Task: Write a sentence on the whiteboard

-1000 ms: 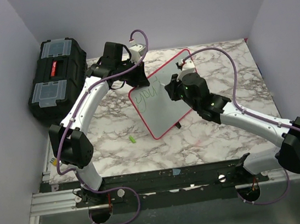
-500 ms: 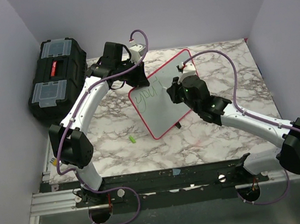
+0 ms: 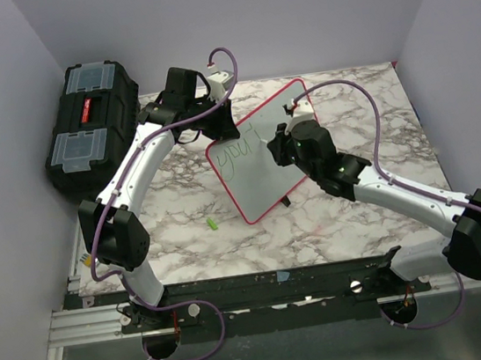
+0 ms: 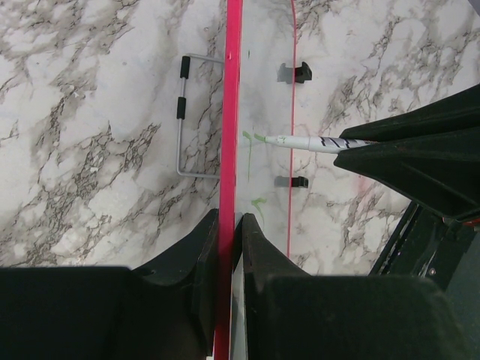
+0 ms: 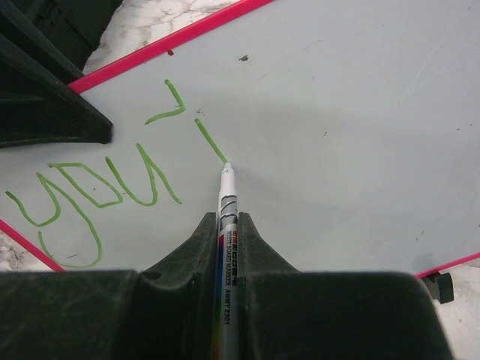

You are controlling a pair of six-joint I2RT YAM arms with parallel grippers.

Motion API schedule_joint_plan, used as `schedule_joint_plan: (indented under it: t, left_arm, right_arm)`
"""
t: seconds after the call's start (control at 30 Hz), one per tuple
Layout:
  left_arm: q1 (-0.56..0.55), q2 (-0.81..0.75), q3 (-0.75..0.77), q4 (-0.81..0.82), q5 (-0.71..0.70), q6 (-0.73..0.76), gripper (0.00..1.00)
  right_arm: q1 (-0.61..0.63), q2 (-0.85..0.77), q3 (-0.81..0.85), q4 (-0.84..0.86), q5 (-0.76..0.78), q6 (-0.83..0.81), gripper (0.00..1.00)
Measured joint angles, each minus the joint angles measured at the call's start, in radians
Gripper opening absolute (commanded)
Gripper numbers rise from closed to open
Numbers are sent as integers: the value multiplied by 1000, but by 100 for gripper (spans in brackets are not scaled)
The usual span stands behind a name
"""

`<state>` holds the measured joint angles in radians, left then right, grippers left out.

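The whiteboard [image 3: 257,185] stands tilted over the middle of the marble bench [image 3: 182,207], its red-pink frame turned at an angle to the bench edges. The left gripper [image 3: 230,131] is clenched on the board's far left edge. In the left wrist view its two black fingers [image 4: 196,247] pinch the pink frame from either side, and the left gripper [image 4: 227,219] sees the board almost edge-on. A bent wire stand [image 4: 180,112] shows behind the board there.

The right gripper [image 3: 283,141] hangs over the upper half of the board and grasps a marker [image 5: 226,247], the barrel clamped between its fingers with the tip pointing away from the wrist. The tip touches the white surface at the lower end of a short slanted green stroke. To the left of that stroke the green lettering [image 5: 97,187] reads "you", followed by a small hooked mark above it. The rest of the board is bare.

A black toolbox [image 3: 91,120] with clear lid compartments sits at the far left, well apart from the board. A small green piece [image 3: 213,224] lies on the bench near the board's lower corner.
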<state>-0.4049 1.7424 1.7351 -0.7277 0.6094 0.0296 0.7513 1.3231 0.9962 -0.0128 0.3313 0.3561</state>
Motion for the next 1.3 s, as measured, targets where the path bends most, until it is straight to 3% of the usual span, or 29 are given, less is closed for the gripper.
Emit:
schedule_joint_plan:
  t: [1.3]
  left_arm:
    - [6,0,0,6,-18,0,0]
  right_arm:
    - [0,66,106,-40,1,-2,1]
